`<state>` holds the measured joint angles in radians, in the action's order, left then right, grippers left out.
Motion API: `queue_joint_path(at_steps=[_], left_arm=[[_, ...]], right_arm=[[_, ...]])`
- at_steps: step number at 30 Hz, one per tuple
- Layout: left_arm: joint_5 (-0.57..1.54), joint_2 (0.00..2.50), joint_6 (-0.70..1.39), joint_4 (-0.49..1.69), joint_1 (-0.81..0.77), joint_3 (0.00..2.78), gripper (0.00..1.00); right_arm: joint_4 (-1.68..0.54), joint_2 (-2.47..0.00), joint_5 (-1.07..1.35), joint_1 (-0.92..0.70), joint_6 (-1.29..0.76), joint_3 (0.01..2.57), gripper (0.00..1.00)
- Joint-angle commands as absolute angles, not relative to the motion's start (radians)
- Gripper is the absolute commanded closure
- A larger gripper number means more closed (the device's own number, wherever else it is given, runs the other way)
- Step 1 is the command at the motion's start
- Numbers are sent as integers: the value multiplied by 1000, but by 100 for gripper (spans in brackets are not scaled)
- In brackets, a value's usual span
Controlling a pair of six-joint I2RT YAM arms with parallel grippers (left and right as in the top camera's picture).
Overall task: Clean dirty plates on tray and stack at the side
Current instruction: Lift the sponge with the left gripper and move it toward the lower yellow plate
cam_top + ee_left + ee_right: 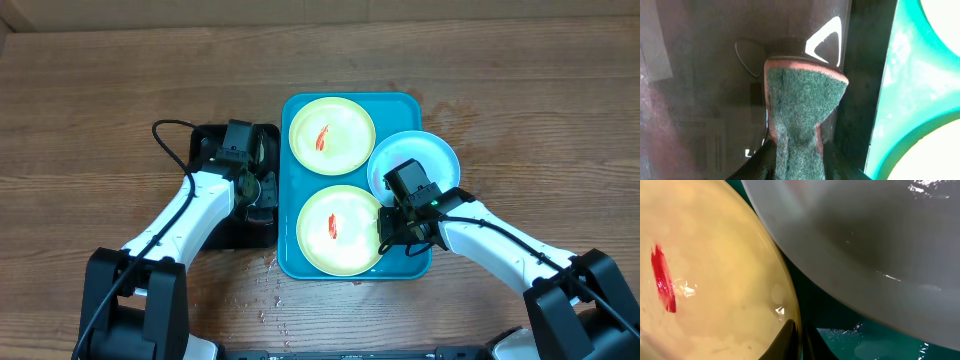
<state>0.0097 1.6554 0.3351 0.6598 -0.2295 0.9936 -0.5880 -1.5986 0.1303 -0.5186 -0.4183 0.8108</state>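
Note:
The teal tray (290, 160) holds two yellow-green plates, a far one (331, 133) and a near one (338, 230), each with a red sauce smear. A pale blue-white plate (425, 155) lies over the tray's right rim. My right gripper (385, 235) is shut on the near plate's right rim; the right wrist view shows its fingers (800, 335) pinching that rim (715, 280), the smear (662, 280) and the pale plate (865, 235) above. My left gripper (255, 185) is part open around a green scouring sponge (802, 110) over the black tray.
A smaller black tray (205, 140) sits left of the teal tray, under my left gripper; its dark floor fills the left wrist view (700, 60), with the teal tray's rim (905, 75) at the right. Water drops spot the wooden table by the teal tray's near-left corner.

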Motion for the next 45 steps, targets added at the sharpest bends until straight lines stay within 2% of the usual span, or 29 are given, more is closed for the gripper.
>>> queue_joint_path(at_steps=[1,4,9,12,33,39,40,41,45], left_arm=[[-11,1665,332,654,-236,984,67],[-11,1665,303,653,-236,984,63],[-12,1665,288,653,-236,984,64],[-12,1665,288,653,-236,983,68],[-1,1702,288,634,-236,982,69],[-4,1757,288,630,-236,982,79],[-4,1760,288,631,-236,982,91],[-4,1760,288,633,-236,982,96],[-23,1737,288,648,-234,1012,96]], right_arm=[[-585,-1601,120,-523,-415,805,92],[-585,-1601,120,-523,-415,805,92],[-585,-1601,118,-523,-415,805,92],[-588,-1601,113,-523,-415,805,92],[-588,-1601,112,-523,-415,805,91],[-588,-1601,111,-523,-415,805,91],[-588,-1601,108,-523,-415,805,91],[-588,-1601,108,-523,-415,805,91],[-588,-1601,108,-523,-415,805,91]])
